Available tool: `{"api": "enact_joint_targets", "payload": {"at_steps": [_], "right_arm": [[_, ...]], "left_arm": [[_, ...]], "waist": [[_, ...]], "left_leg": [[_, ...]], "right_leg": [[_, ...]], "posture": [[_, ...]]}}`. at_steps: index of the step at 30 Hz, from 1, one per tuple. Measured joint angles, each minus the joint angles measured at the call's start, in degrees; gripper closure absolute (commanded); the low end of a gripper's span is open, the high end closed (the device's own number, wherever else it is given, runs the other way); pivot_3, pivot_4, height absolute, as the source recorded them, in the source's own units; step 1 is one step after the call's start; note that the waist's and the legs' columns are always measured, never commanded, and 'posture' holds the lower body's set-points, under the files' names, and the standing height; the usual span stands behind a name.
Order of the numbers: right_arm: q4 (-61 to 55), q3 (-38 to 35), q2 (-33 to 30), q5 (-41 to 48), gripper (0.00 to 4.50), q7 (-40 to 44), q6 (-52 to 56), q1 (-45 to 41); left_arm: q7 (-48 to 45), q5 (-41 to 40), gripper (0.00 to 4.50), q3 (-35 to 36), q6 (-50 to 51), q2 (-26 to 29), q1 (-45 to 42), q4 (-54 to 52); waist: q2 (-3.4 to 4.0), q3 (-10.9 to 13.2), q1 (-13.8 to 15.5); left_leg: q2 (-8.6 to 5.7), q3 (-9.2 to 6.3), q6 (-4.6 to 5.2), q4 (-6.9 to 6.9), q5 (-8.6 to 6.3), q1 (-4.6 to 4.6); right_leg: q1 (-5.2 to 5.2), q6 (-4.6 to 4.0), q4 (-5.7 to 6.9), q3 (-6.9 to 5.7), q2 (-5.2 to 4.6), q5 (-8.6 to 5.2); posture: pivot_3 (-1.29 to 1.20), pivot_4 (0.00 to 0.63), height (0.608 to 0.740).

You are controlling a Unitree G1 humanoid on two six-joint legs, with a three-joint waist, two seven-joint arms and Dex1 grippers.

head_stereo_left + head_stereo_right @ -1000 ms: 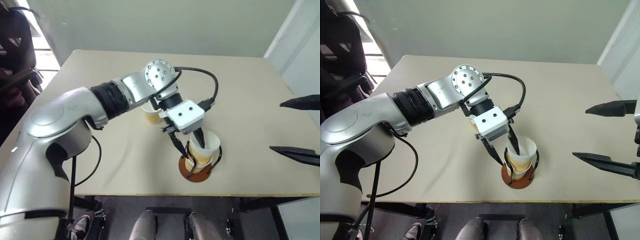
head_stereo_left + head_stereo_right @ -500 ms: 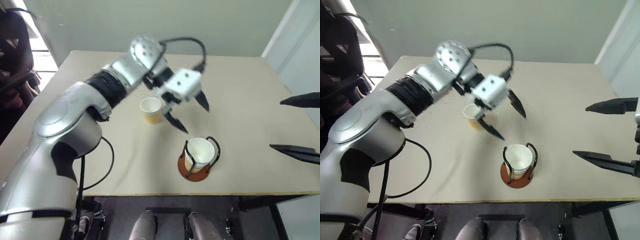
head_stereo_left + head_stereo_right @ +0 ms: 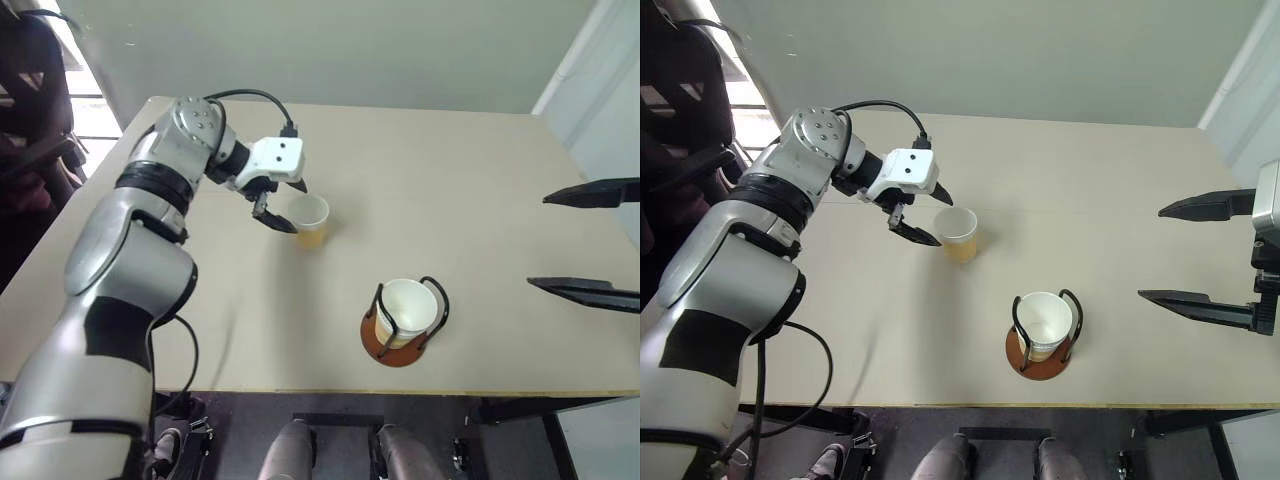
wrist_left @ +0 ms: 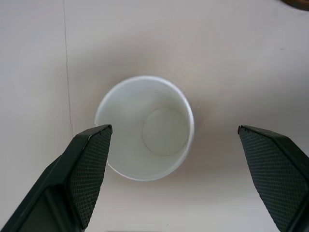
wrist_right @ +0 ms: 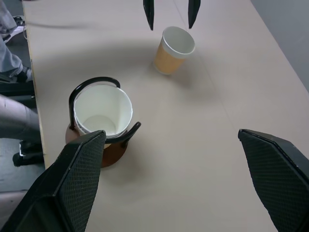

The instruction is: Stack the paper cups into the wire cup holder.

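Clearly the left hand (image 4: 171,179) is hanging wide open, fingers either side of the loose cup (image 4: 145,126), light and crushable, wanting a soft sidewall pinch.

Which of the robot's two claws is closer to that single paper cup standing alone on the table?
The left. The left gripper hovers open right beside the loose paper cup, not touching it. The right gripper hangs open far off at the table's opposite side.
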Motion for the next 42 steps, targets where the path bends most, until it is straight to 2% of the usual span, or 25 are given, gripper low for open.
{"api": "enact_joint_targets", "payload": {"at_steps": [8,11,16,17,21,25,30,32,34,35,37,39,42], "right_arm": [[-0.3,-0.5,-0.2,-0.1,0.0,0.1,1.2,-0.2],[-0.6,-0.9,-0.3,0.0,0.0,0.1,1.9,-0.2],[-0.9,-2.5,-0.3,0.0,0.0,0.4,3.4,-0.2],[-1.0,-2.5,-0.3,0.0,0.0,0.4,3.6,-0.2],[-1.5,-3.2,-0.3,-0.1,0.0,0.6,4.4,0.1],[-1.8,-3.7,-0.3,-0.1,0.0,0.6,4.7,0.2],[-1.8,-3.9,-0.3,-0.2,0.0,0.7,4.7,0.4],[-1.8,-3.9,-0.2,-0.4,0.0,0.7,4.5,0.5],[-1.8,-3.9,-0.2,-0.6,0.0,0.7,4.3,0.5],[-1.8,-3.9,-0.2,-0.7,0.0,0.7,4.2,0.6],[-1.8,-3.9,-0.2,-0.9,0.0,0.7,3.8,0.5],[-1.7,-3.8,-0.1,-1.2,0.0,0.6,3.5,0.6],[-1.6,-3.8,-0.2,-1.2,0.0,0.6,3.4,0.5]], "left_arm": [[5.6,11.0,0.02,4.6,0.4,-4.1,2.8,0.8],[6.7,13.2,0.87,6.5,0.8,-4.6,3.2,1.4],[9.3,16.1,2.73,9.8,1.0,-6.3,3.8,1.6],[9.4,16.4,3.08,10.3,1.0,-6.4,3.8,1.6],[9.1,17.6,4.49,12.5,1.1,-7.0,3.8,1.6],[8.0,18.4,4.49,14.0,1.1,-7.5,3.8,1.6],[-0.4,16.5,4.49,18.7,0.6,-7.7,2.2,1.5],[-5.2,13.0,4.49,20.1,-0.1,-7.8,0.2,0.6],[-6.1,8.1,4.49,19.7,-0.5,-7.7,-2.0,-2.2],[-6.2,4.1,4.49,18.2,-0.2,-7.3,-2.4,-5.0],[-6.3,-6.8,4.49,12.4,1.8,-5.0,-2.3,-14.5],[-6.5,-19.7,4.49,5.9,5.0,-1.0,-2.3,-26.7],[-6.6,-34.5,4.49,-2.5,7.2,4.3,-2.9,-40.9]], "waist": [[0.0,0.0,-0.3],[0.01,0.0,-0.5],[0.0,0.0,-0.3],[0.0,0.0,-0.3],[0.0,0.0,-0.5],[0.0,0.0,-0.5],[0.0,0.0,-0.7],[0.0,0.0,-0.6],[-0.01,0.0,-0.5],[0.01,0.0,-0.6],[0.01,0.0,-0.7],[-0.01,0.0,-1.0],[0.07,-0.1,-1.2]], "left_leg": [[-0.88,0.55,0.27,0.17,0.09,-0.02],[-1.16,0.78,0.44,0.19,0.07,-0.03],[-1.31,0.82,0.73,0.3,-0.04,-0.15],[-1.41,0.91,0.74,0.29,-0.04,-0.16],[-1.43,0.95,0.79,0.23,-0.07,-0.19],[-1.47,0.93,0.82,0.25,-0.07,-0.21],[-1.74,0.92,0.97,0.26,-0.05,-0.33],[-1.92,0.86,1.04,0.28,-0.02,-0.47],[-1.94,0.75,1.11,0.32,-0.02,-0.58],[-2.13,0.82,1.16,0.28,0.0,-0.58],[-2.16,0.78,1.23,0.28,-0.02,-0.66],[-2.28,0.95,1.31,0.23,-0.03,-0.65],[-2.36,1.01,1.39,0.23,-0.08,-0.55]], "right_leg": [[0.0,0.81,0.06,0.03,-1.15,-0.32],[0.01,1.05,-0.01,0.11,-1.47,-0.38],[0.02,1.34,-0.09,0.19,-1.98,-0.44],[0.0,1.37,-0.1,0.12,-1.8,-0.46],[-0.04,1.48,-0.07,0.13,-2.07,-0.52],[-0.06,1.58,-0.06,0.22,-2.28,-0.58],[-0.12,1.69,-0.03,0.08,-2.46,-0.64],[-0.2,1.75,-0.03,0.06,-2.58,-0.67],[-0.24,1.83,-0.04,0.18,-2.93,-0.67],[-0.23,1.88,-0.01,0.05,-2.78,-0.7],[-0.29,1.97,-0.01,0.21,-3.21,-0.71],[-0.31,2.04,-0.03,0.07,-3.32,-0.71],[-0.18,2.17,-0.08,0.06,-3.5,-0.77]], "posture": [[0.0,0.15,0.74],[0.0,0.15,0.74],[0.0,0.15,0.74],[0.0,0.15,0.74],[0.0,0.15,0.74],[0.0,0.15,0.74],[0.0,0.15,0.74],[0.0,0.15,0.74],[0.0,0.15,0.74],[0.0,0.15,0.74],[0.0,0.15,0.74],[0.0,0.15,0.74],[0.0,0.15,0.74]]}}
